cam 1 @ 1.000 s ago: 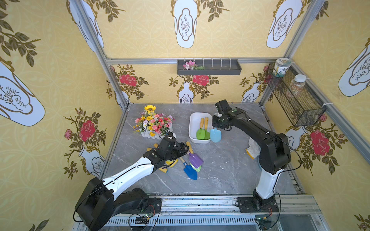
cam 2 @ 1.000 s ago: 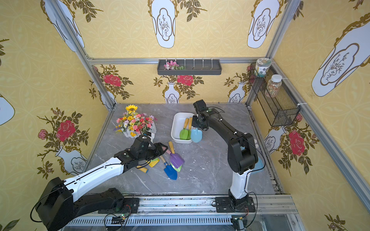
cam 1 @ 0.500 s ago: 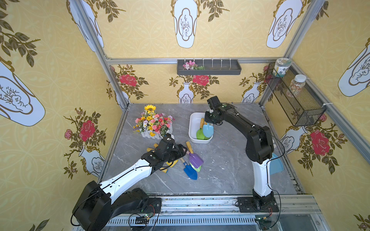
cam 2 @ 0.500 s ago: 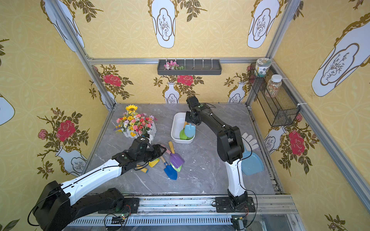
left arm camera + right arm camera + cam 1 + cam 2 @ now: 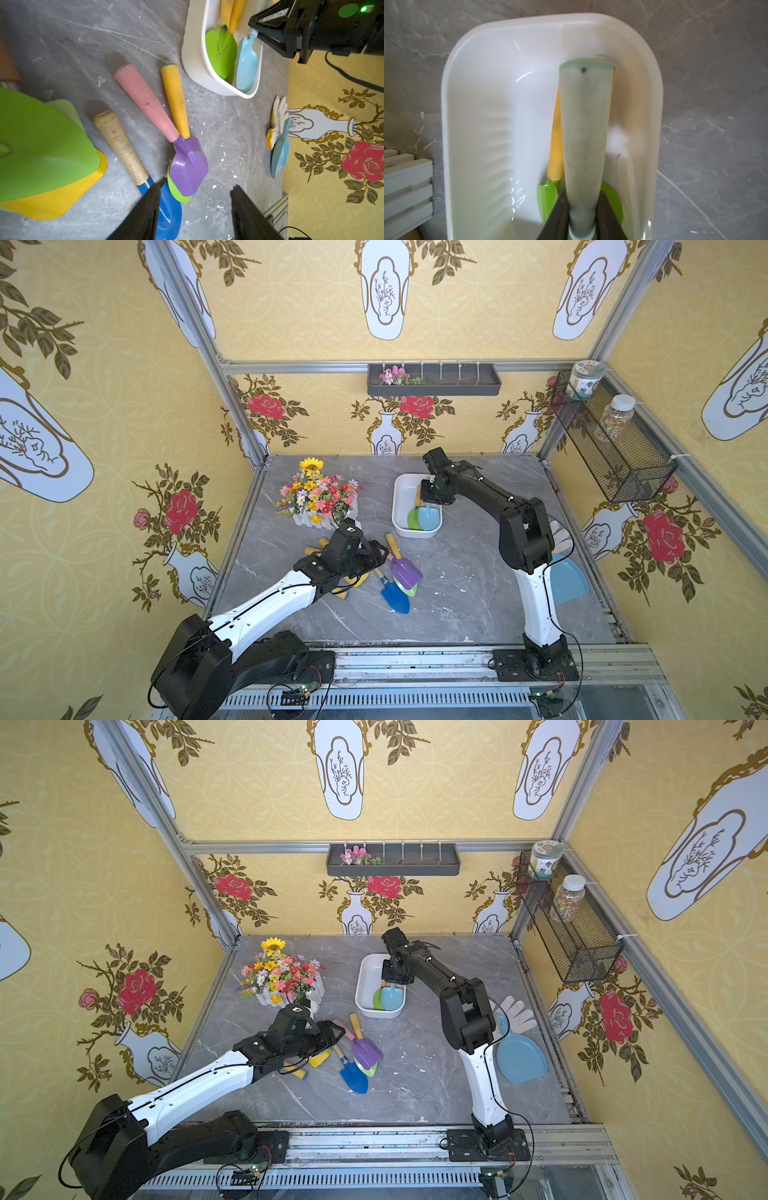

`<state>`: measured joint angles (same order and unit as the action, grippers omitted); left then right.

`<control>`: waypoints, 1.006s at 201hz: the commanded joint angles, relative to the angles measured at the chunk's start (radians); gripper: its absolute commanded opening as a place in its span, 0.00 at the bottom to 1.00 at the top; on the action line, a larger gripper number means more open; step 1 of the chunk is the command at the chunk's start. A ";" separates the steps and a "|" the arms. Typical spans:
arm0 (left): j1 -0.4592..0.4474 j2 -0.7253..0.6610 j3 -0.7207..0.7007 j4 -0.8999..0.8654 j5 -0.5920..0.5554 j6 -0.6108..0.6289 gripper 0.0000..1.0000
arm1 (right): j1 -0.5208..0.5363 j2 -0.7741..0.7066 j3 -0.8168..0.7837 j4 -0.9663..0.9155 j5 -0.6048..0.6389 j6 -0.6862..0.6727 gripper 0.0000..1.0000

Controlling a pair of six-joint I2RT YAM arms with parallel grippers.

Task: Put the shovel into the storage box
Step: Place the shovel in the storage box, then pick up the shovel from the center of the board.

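The white storage box (image 5: 402,498) (image 5: 367,982) (image 5: 446,108) stands mid-table towards the back. My right gripper (image 5: 432,494) (image 5: 395,974) (image 5: 582,207) is shut on the pale handle of a light blue shovel (image 5: 429,517) (image 5: 246,62) (image 5: 583,128), whose blade hangs inside the box over a green shovel (image 5: 413,520) (image 5: 220,52). My left gripper (image 5: 376,555) (image 5: 195,187) hovers open, holding nothing, over a pile of shovels on the table: a purple shovel (image 5: 405,572) (image 5: 190,166), a blue shovel (image 5: 395,598) and others.
A flower pot (image 5: 320,499) stands left of the box. A blue dustpan (image 5: 567,580) and a white glove (image 5: 559,533) lie at the right edge. A dark grey tray (image 5: 432,383) hangs on the back wall and a black mesh basket (image 5: 615,443) on the right wall.
My right gripper has carried the light blue shovel leftward from beside the box to over it, and the blade now sits inside. The left arm has barely moved.
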<state>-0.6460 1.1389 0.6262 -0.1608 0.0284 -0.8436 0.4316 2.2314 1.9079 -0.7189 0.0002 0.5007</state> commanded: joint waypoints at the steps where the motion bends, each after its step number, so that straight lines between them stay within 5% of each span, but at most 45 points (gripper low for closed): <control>1: 0.002 0.004 -0.008 0.009 -0.001 0.001 0.59 | 0.000 0.005 -0.007 -0.011 0.033 -0.006 0.21; 55: 0.003 -0.002 -0.016 0.007 -0.002 -0.002 0.59 | 0.000 0.008 -0.025 -0.002 0.045 0.001 0.23; 97: 0.003 -0.008 -0.020 0.006 -0.004 -0.005 0.59 | 0.001 0.002 -0.024 -0.010 0.060 0.009 0.45; 202: 0.003 -0.046 -0.040 -0.014 -0.033 -0.015 0.59 | 0.041 -0.121 -0.101 -0.001 0.063 -0.009 0.48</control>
<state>-0.6441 1.1042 0.5968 -0.1673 0.0174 -0.8497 0.4587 2.1433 1.8301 -0.7273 0.0551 0.5030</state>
